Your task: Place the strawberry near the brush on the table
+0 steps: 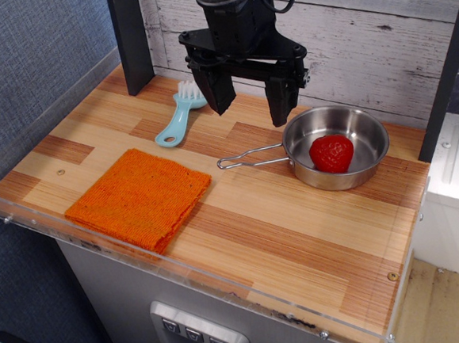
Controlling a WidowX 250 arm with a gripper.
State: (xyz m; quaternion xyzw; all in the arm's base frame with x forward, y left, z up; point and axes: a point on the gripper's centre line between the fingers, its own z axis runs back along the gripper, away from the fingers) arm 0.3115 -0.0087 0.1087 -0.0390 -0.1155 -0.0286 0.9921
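While the claw [249,98] is hanging wide and empty, the strawberry [331,153] is sitting in the pan [363,126]; probably light, glossy, slippery, best pinched across its middle.

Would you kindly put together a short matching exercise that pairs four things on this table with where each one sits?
Things:
1. strawberry
2. brush
3. orange cloth
4. end effector

Places:
A. open, above the table between brush and pan
B. inside the steel pan
C. near the back wall, left of the pan
D. front left of the table

Pairs: 1-B, 2-C, 3-D, 4-A
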